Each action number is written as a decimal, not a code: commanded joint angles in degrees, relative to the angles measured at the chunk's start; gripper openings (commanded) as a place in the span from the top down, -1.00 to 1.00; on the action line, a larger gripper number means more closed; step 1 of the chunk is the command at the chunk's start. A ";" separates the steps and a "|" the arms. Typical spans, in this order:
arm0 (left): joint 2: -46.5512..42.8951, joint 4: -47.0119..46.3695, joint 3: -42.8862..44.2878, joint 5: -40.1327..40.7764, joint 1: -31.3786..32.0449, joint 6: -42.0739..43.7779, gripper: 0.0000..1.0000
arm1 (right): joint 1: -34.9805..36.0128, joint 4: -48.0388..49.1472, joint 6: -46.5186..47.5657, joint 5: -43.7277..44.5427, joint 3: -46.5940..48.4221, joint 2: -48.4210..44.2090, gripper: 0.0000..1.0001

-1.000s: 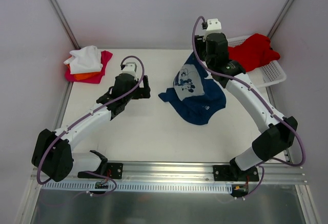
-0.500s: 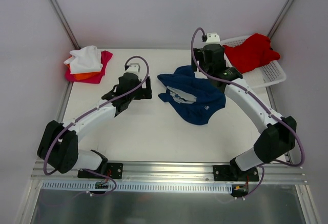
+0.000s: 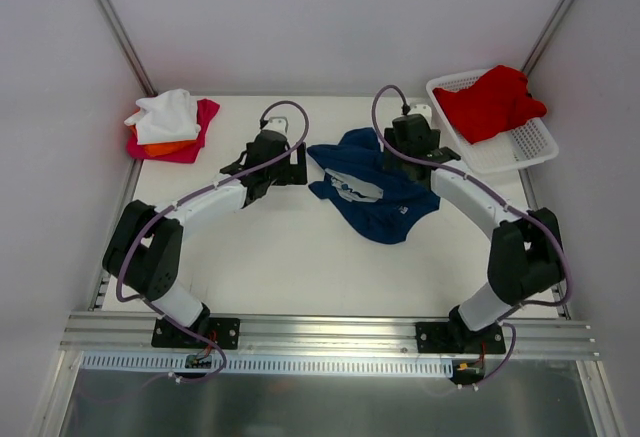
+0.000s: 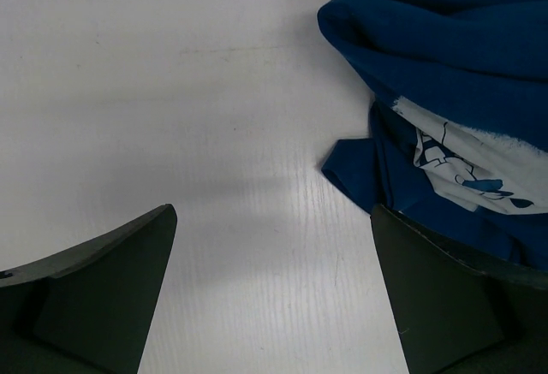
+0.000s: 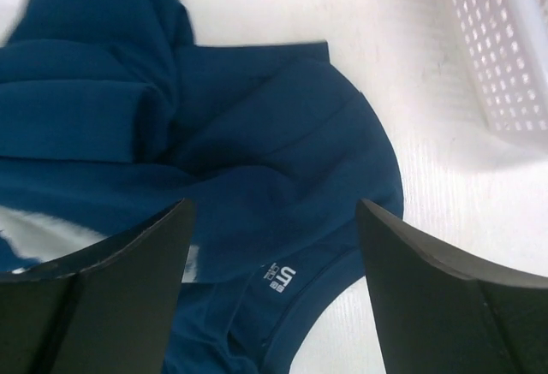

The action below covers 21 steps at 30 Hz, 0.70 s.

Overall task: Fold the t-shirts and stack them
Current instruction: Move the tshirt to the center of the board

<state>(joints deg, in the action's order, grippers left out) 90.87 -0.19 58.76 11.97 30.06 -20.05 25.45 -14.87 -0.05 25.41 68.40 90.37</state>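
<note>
The navy t-shirt [image 3: 378,195] is seen crumpled on the table [image 3: 300,252], judged limp and light, best pinched at a hem or shoulder edge; the left gripper [image 4: 272,213] and right gripper [image 5: 274,204] are spread apart, empty.

In the top view the crumpled navy blue cloth t-shirt [image 3: 385,207] at centre folds over itself, so its white chest print [image 3: 352,190] shows only in part. The black right gripper [image 3: 400,152] covers its upper right edge. At upper left, the orange cloth t-shirt [image 3: 165,144] is a mere sliver under the white cloth t-shirt [image 3: 168,112], which also hides most of the magenta cloth t-shirt [image 3: 207,112]. At upper right, the red cloth t-shirt [image 3: 490,102] hides much of the white plastic lattice basket [image 3: 520,142]. The left wrist view cuts the navy shirt off at its top and right edges. In the right wrist view, the small white neck-label mark [image 5: 278,277] at lower centre is too small to read.
</note>
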 commanded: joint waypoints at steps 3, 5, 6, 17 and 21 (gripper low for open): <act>-0.60 -1.13 1.53 -0.80 0.87 0.81 -0.98 | -4.26 0.28 -3.02 -2.28 1.73 7.61 -0.59; -1.13 -1.13 1.01 -0.63 0.87 0.89 -0.98 | -5.84 0.28 -3.02 -4.39 4.09 10.25 -0.55; -1.31 -1.13 0.83 -0.54 0.87 0.89 -0.98 | -6.37 0.28 -2.93 -5.01 4.80 11.31 -0.51; -2.28 -1.13 -0.67 -0.10 0.96 1.33 -0.98 | -9.54 0.28 -2.06 -7.92 11.31 19.40 -0.48; -2.45 -1.05 -0.67 -0.72 1.05 1.16 -0.98 | -11.65 -0.07 -1.53 -8.97 13.33 21.16 -0.54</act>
<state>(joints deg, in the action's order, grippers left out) 90.63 -0.14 58.24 11.99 30.44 -19.97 15.70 -15.20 -1.89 17.67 78.70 110.30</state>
